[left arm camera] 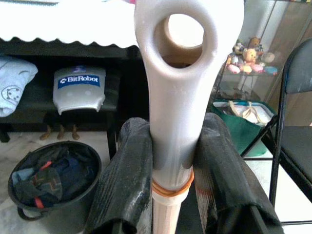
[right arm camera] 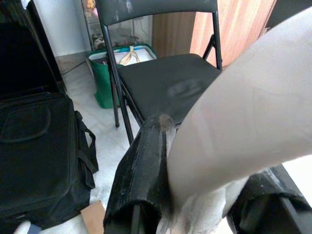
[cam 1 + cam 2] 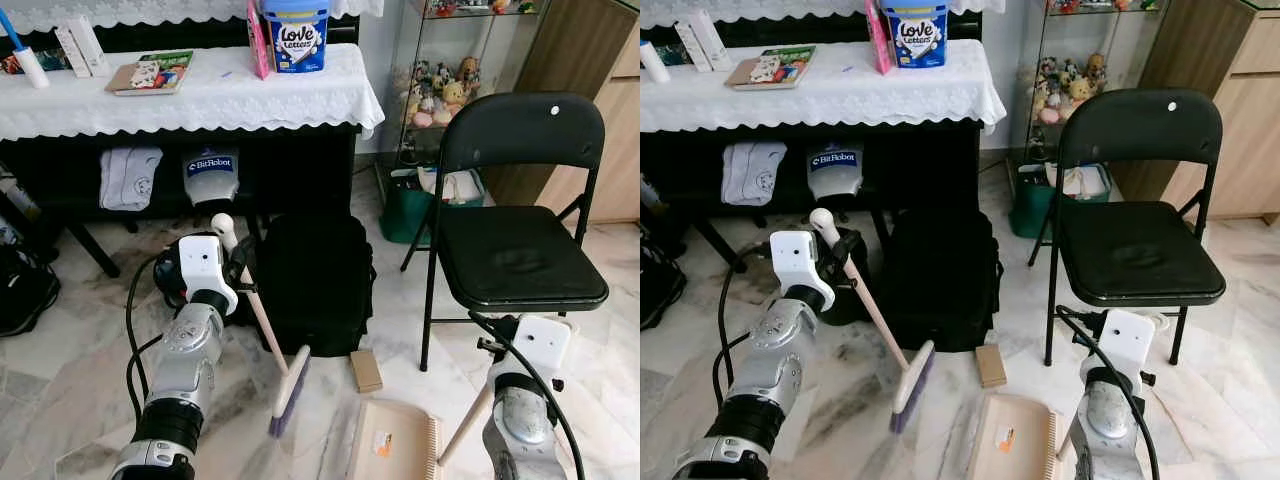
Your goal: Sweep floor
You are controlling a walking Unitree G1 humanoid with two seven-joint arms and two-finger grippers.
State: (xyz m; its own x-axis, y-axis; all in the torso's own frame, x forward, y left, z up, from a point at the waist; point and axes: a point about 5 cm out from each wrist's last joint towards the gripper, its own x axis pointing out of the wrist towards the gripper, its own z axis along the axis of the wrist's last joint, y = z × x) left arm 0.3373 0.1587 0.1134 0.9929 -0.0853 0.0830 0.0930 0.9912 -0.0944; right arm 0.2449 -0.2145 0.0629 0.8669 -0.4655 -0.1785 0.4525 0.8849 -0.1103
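Left tool (image 1: pixel 173 161) clamps smooth white looped broom handle (image 1: pixel 176 92) over marble floor (image 3: pixel 60 370).

The dustpan (image 3: pixel 392 441) runs off the bottom edge of the eye views, so its near end is cut away, and the small sticker on it is too small to read. The right gripper (image 2: pixel 195 195) is hidden behind its own wrist housing in the eye views. Near the pale handle (image 2: pixel 243 126) blurs across the right wrist view.
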